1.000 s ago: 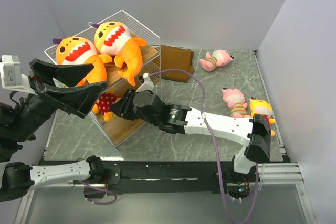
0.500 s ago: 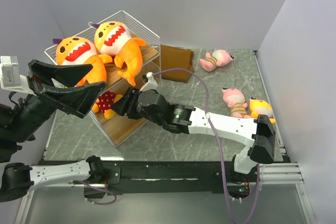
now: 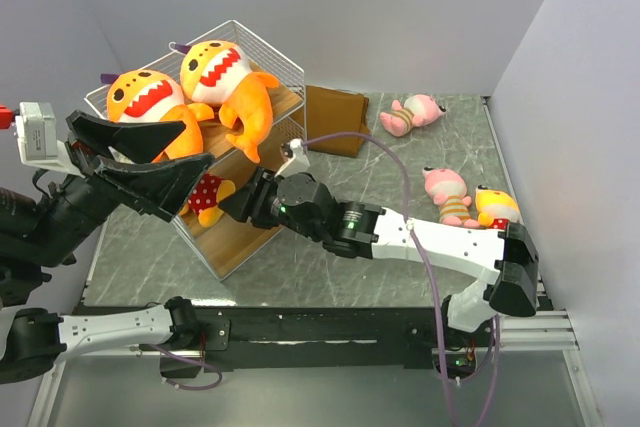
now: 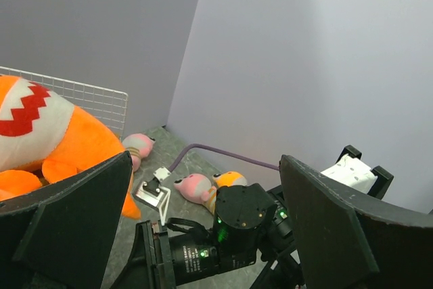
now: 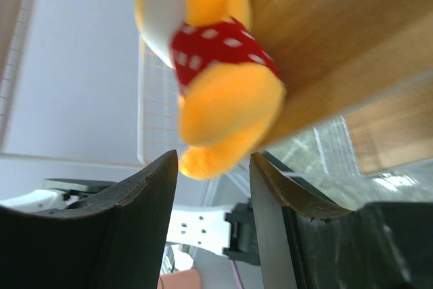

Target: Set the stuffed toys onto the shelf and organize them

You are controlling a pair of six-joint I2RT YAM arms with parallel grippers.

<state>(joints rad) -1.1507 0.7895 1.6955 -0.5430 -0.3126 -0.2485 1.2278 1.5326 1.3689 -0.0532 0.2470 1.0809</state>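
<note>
Moved: vs 1 s back, the right arm [image 3: 430,239] has its elbow further right, and the right gripper [image 5: 213,164] has backed off a touch from the red-dotted toy [image 3: 205,190]; the left gripper [image 3: 198,143] has shifted up and right.
Left gripper: jaws wide apart, nothing btwn them; we see it above the near-left corner of the shelf [image 3: 240,242].
Right gripper: jaws apart, not clamped. The toy's orange foot sits at the gap btwn the tips; we can't tell if they touch it.
Red-dotted toy: on the shelf's lower wood board, near its front edge.
Shelf: white wire rack w/ wood boards, at an angle on the left half of the table [image 3: 400,162].
Sharks: first shark [image 3: 148,97] and second shark [image 3: 222,72] side by side on the top tier, toothy mouths up.
Right side: pink toy [image 3: 445,192] and orange-headed toy [image 3: 497,207] lying together near the table's right edge.
Far: brown bag [image 3: 335,119] just behind the shelf; second pink toy [image 3: 415,112] beyond it, by the back wall.
</note>
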